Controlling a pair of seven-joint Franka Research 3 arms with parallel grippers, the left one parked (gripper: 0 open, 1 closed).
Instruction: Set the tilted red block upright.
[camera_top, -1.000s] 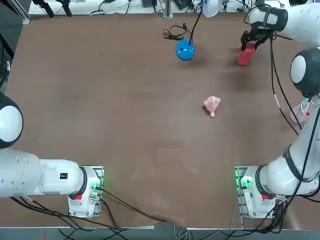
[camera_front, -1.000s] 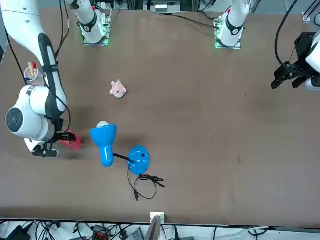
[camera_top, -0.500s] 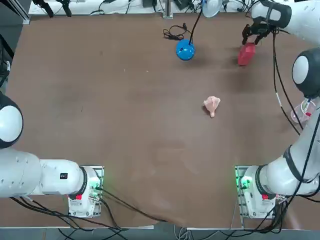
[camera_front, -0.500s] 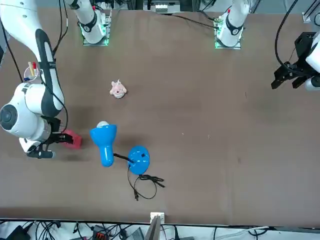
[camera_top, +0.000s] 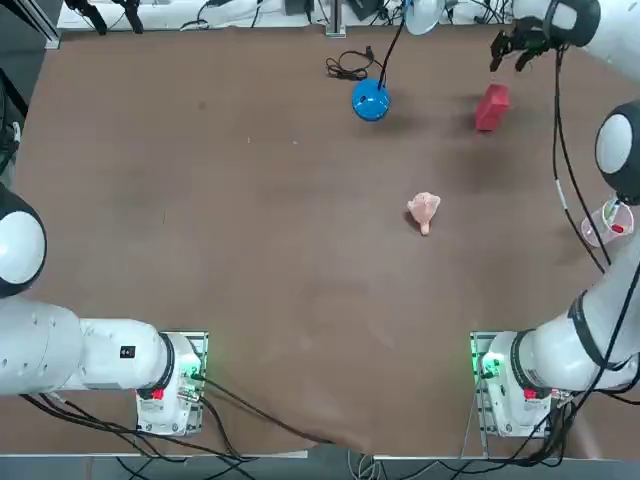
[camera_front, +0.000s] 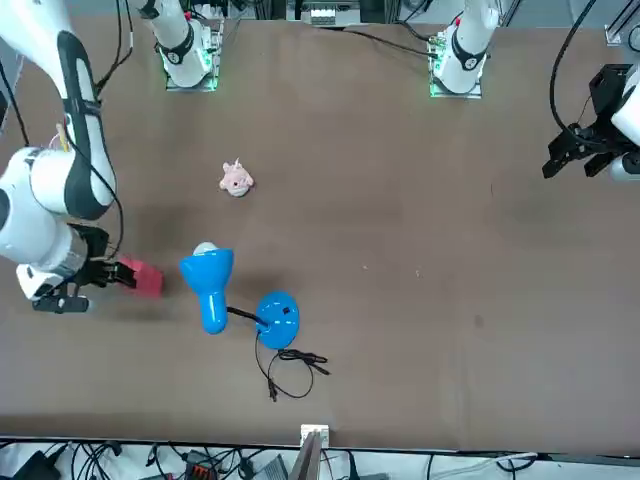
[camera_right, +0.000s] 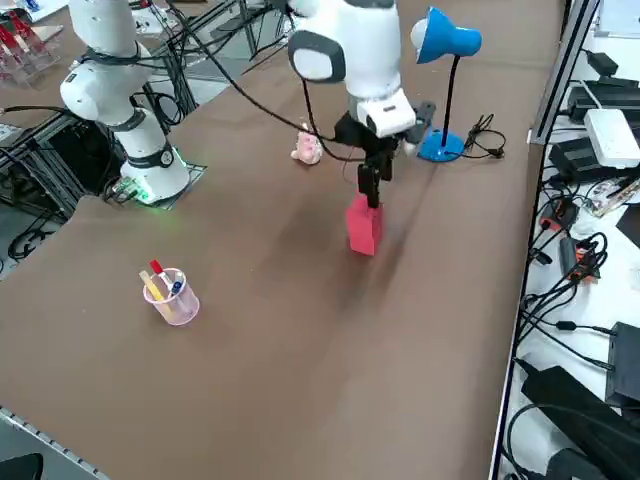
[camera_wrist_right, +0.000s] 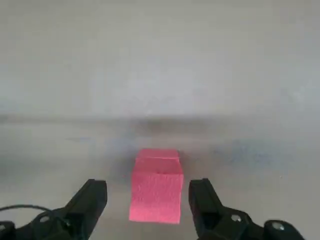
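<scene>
Red block (camera_right: 364, 225), far right: looks light, stiff, matte, grippy. Best taken by its opposite sides. Right gripper (camera_wrist_right: 148, 200) wide, holding nothing.

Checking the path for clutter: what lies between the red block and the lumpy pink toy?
Only bare tabletop between red block and pink toy, in the top view.
</scene>
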